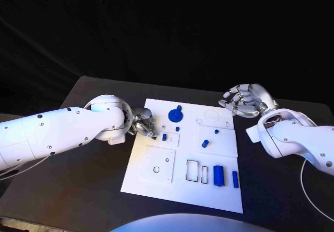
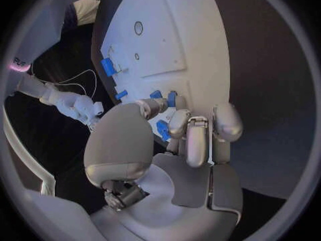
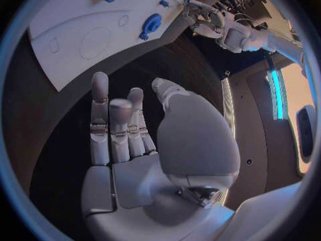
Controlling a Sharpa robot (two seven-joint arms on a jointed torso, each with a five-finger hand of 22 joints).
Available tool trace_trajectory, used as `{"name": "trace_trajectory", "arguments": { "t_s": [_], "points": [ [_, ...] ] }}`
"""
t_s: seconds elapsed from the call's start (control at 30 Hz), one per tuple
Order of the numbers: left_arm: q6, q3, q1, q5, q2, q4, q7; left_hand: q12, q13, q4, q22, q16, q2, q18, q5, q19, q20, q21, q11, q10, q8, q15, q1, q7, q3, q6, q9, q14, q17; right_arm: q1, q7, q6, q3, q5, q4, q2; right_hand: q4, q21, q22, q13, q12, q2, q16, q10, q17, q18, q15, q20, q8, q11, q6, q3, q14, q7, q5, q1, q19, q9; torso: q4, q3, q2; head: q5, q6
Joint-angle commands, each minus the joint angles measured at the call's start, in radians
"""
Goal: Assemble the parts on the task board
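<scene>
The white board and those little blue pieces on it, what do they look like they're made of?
The task board looks like matte white plastic, perhaps painted: flat, even, with crisp cut-out slots. The blue parts, such as the round disc and the upright cylinder, seem moulded or printed plastic: uniform colour, soft sheen. None of this is certain from looks alone.

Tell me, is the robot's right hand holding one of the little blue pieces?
No. In the right wrist view the right hand hovers over the dark table beside the task board, fingers curled and part open, holding nothing.
</scene>
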Motion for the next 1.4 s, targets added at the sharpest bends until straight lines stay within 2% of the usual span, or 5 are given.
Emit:
{"name": "trace_trajectory", "arguments": {
  "t_s": [0.03, 0.73, 1.07, 1.4],
  "points": [
    [0.016, 0.000, 0.000, 0.014, 0.003, 0.001, 0.001, 0.005, 0.001, 0.014, 0.001, 0.004, -0.007, -0.012, 0.004, 0.002, -0.006, 0.002, -0.005, 0.001, 0.005, -0.008, -0.019, -0.019, -0.018, 0.014, -0.003, 0.076, 0.135, -0.001, 0.009, 0.011, 0.000, -0.006, 0.002, 0.000, -0.001, -0.004, -0.001, -0.001, 0.003, 0.002, -0.005, -0.005, 0.001, 0.020, -0.001, -0.002, 0.004, -0.002, -0.006, 0.004, 0.001, -0.001, 0.000, -0.011, 0.006, -0.001, -0.0004, -0.0001, 0.000, 0.000, -0.001],
    [0.018, 0.000, 0.000, 0.016, 0.006, -0.007, -0.001, 0.006, 0.001, 0.072, 0.001, 0.004, -0.018, -0.013, 0.005, 0.004, -0.009, 0.000, -0.007, 0.002, 0.005, -0.010, -0.056, -0.020, -0.106, 0.026, -0.014, 0.076, 0.135, -0.001, 0.009, 0.010, 0.000, -0.005, 0.003, -0.003, -0.001, -0.007, -0.004, -0.005, 0.004, 0.001, -0.009, -0.006, 0.001, 0.020, -0.001, -0.002, 0.005, -0.002, -0.006, 0.004, 0.001, -0.001, 0.000, -0.015, 0.008, -0.002, -0.0001, 0.0005, 0.000, -0.002, -0.003],
    [0.018, 0.000, 0.000, 0.017, 0.006, -0.011, -0.003, 0.007, 0.002, 0.077, 0.005, 0.004, -0.005, -0.013, 0.006, 0.007, -0.009, 0.000, -0.005, 0.002, 0.000, -0.009, -0.118, -0.019, -0.182, 0.032, -0.024, 0.076, 0.136, 0.000, 0.009, 0.010, 0.000, -0.005, 0.004, -0.004, 0.000, -0.007, -0.004, -0.005, 0.004, 0.001, -0.009, -0.007, 0.001, 0.020, -0.001, -0.002, 0.005, -0.002, -0.006, 0.003, 0.001, -0.001, 0.000, -0.017, 0.008, -0.002, -0.0004, 0.0004, 0.000, -0.002, -0.003],
    [0.020, 0.000, 0.000, 0.018, 0.006, -0.013, -0.004, 0.008, 0.004, 0.075, 0.005, 0.004, -0.002, -0.013, 0.007, 0.007, -0.009, 0.000, -0.006, 0.004, 0.001, -0.009, -0.123, -0.020, -0.190, 0.034, -0.024, 0.076, 0.136, 0.000, 0.008, 0.010, 0.000, -0.005, 0.005, -0.005, 0.000, -0.007, -0.004, -0.005, 0.004, 0.001, -0.009, -0.007, 0.001, 0.020, -0.001, -0.002, 0.005, -0.002, -0.006, 0.003, 0.001, -0.001, 0.000, -0.017, 0.008, -0.002, 0.0003, 0.0000, 0.000, -0.002, -0.003]
  ]
}}
